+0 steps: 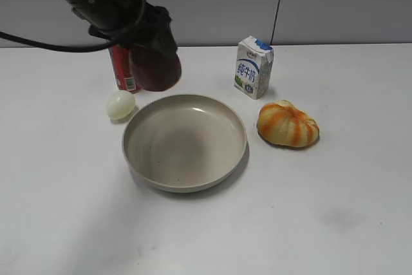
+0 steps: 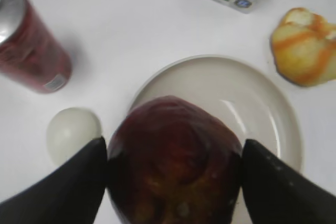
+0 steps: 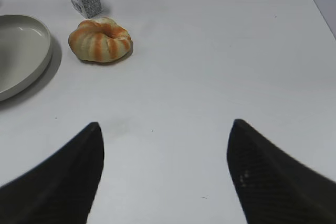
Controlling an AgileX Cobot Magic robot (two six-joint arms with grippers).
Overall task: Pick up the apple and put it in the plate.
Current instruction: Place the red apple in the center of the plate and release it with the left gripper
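My left gripper (image 1: 156,62) is shut on the dark maroon apple (image 1: 156,71) and holds it in the air above the plate's far left rim. In the left wrist view the apple (image 2: 173,161) fills the space between the two black fingers (image 2: 173,148), over the plate's edge. The beige plate (image 1: 145,159) sits in the middle of the table; it also shows in the left wrist view (image 2: 262,103) and the right wrist view (image 3: 21,51). My right gripper (image 3: 165,129) is open and empty over bare table; it is out of the exterior view.
A pale egg-shaped thing (image 1: 120,104) lies left of the plate. A red can (image 1: 122,69) stands behind it. A milk carton (image 1: 253,67) stands behind the plate. An orange-striped pumpkin-like object (image 1: 287,124) lies right of the plate.
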